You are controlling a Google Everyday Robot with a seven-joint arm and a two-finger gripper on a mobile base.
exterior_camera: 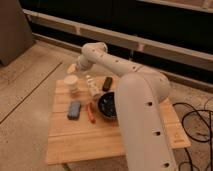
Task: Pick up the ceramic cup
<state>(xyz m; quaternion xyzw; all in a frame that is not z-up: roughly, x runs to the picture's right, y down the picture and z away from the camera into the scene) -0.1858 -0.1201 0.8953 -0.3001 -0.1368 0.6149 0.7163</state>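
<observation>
The ceramic cup (71, 83) is small, short and cream-beige. It stands upright near the back left corner of the wooden table (85, 142). My gripper (74, 68) hangs at the end of the white arm (100, 54), just above and behind the cup. It does not touch the cup. The arm's thick lower link (142, 120) crosses the right half of the table and hides part of it.
A slim whitish bottle (91, 86) lies right of the cup, with a black oblong object (107, 83) beyond it. A wide black bowl (107, 106), a red stick-like item (91, 113) and a blue-grey block (74, 109) sit mid-table. Cables (197, 120) lie on the floor at right.
</observation>
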